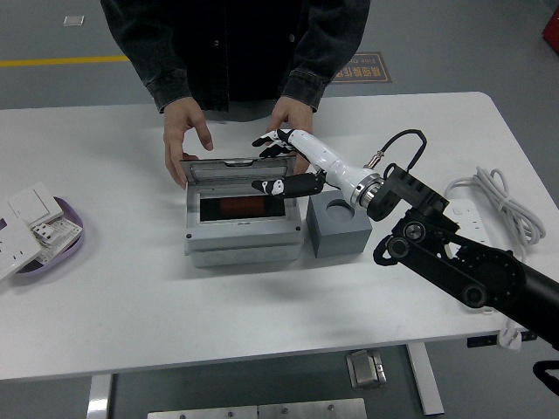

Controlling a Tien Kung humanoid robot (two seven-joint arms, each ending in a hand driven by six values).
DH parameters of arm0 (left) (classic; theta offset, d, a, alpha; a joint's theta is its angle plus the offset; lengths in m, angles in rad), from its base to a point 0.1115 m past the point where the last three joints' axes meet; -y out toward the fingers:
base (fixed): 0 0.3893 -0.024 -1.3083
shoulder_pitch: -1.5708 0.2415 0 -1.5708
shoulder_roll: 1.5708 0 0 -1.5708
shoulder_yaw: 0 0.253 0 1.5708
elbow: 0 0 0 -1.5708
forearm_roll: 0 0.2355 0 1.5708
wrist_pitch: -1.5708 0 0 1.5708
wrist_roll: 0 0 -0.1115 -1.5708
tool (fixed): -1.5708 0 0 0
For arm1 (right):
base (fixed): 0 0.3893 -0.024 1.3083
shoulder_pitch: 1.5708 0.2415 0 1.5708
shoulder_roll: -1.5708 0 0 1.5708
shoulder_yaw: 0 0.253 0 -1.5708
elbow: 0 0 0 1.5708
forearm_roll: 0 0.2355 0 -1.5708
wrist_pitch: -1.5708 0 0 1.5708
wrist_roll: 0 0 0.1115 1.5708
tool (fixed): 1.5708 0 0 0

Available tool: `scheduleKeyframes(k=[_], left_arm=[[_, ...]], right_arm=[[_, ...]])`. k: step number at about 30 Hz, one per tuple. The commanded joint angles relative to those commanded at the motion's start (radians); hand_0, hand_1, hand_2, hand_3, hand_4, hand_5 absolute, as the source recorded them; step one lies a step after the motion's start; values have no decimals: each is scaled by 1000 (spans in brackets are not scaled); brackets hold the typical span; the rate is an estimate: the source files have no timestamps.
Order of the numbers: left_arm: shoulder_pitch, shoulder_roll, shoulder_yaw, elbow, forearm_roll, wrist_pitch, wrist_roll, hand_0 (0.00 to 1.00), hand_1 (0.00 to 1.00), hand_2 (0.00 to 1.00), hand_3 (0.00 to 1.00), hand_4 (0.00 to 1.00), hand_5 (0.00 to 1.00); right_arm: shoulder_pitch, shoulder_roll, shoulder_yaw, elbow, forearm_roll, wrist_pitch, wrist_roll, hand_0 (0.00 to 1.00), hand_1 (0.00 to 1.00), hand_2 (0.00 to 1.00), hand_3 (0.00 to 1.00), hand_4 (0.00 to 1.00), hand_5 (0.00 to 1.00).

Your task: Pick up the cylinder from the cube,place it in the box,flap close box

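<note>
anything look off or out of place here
Nothing looks damaged or spilled. The box has its lid only partly lowered, with the right hand on it. The cube has an empty hole, and a person's hands steady the box from behind.

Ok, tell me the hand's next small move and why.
Probably push the lid forward and down. The cylinder already lies in the box, the cube socket is empty, and the right hand is at the half-raised lid, which a person's hands flank.
</note>
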Motion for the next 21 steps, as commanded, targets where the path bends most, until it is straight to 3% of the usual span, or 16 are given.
scheduleKeyframes(k=[11,12,21], left_arm=[[0,-3,6,0,-6,2,-3,603,582,559,598,669,280],[0,-3,6,0,-7,2,-3,603,582,559,598,669,280],[14,-2,12,0,-22,7,2,603,582,559,599,669,281]], right_arm=[[-78,18,5,0,146,-34,51,781,687,681,759,770,278],[-82,17,12,2,143,-34,52,757,687,682,727,613,258],[-213,7,224,70,32,-31,87,758,684,681,724,611,288]])
